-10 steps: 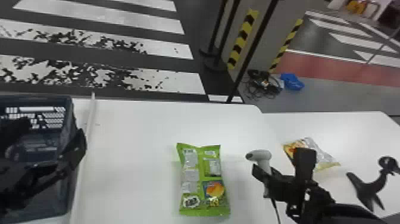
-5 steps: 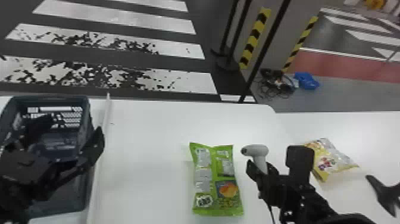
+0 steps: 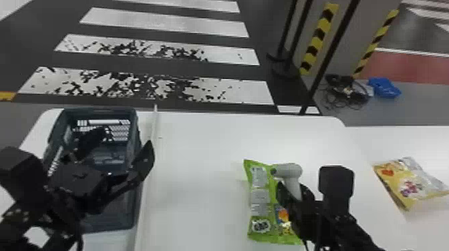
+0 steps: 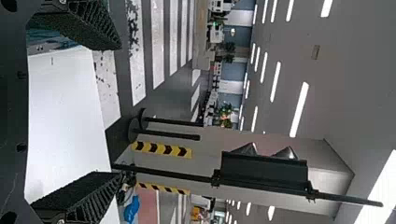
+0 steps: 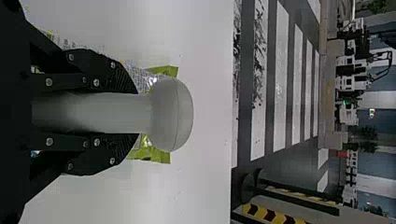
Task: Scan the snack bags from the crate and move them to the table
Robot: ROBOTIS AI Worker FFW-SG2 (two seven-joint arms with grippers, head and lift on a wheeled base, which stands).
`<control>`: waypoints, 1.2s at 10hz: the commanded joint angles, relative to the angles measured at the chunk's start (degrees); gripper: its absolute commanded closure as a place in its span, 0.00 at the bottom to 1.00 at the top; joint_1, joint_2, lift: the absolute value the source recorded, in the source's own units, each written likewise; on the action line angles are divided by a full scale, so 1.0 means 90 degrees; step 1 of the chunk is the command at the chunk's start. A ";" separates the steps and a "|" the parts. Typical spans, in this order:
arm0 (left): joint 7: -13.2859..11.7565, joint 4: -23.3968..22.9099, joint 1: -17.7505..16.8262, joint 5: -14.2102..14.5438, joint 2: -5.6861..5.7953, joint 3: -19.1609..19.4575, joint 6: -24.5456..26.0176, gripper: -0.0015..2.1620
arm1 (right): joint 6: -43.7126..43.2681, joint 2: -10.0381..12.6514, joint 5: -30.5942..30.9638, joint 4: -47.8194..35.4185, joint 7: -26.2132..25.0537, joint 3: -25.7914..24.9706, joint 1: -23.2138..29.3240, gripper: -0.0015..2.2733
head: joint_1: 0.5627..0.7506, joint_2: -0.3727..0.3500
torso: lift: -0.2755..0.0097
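Over the dark crate (image 3: 135, 207) in the head view, my left gripper (image 3: 122, 143) stands with its fingers spread; the left wrist view shows the same gripper (image 4: 77, 116) with nothing between its fingers. My right gripper (image 3: 295, 197) holds the grey-white scanner (image 3: 290, 171) above the green snack bag (image 3: 259, 193), covering part of the bag. In the right wrist view both fingers of that gripper (image 5: 128, 113) clamp the handle of the scanner (image 5: 170, 114), with the green bag (image 5: 161, 156) beyond it. A yellow snack bag (image 3: 407, 183) lies on the table at the right.
A white strip (image 3: 148, 173) runs along the table beside the crate's right side. The white table (image 3: 200, 150) extends between this strip and the green bag. Beyond the far edge stand dark posts, with cables and a blue object (image 3: 384, 87) on the floor.
The head view has swung left, shifting the scene rightward. Relative to the table, my right gripper has brought the scanner left over the green bag.
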 commanded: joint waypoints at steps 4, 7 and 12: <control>-0.0001 -0.0007 -0.0031 -0.0020 -0.0010 -0.0090 -0.0019 0.01 | -0.0300 0.0105 0.0395 0.0418 -0.0037 0.0556 -0.0292 0.99 | 0.70 0.38 | 0.63; -0.0021 -0.0046 0.0066 -0.0030 -0.0029 -0.0090 -0.0039 0.01 | -0.0612 0.0105 0.0473 0.1140 -0.0056 0.0869 -0.0663 0.99 | 0.70 0.41 | 0.63; -0.0050 -0.0115 0.0232 -0.0040 -0.0029 -0.0012 -0.0215 0.01 | -0.0886 0.0095 0.0610 0.1726 -0.0086 0.0879 -0.0985 0.99 | 0.70 0.44 | 0.63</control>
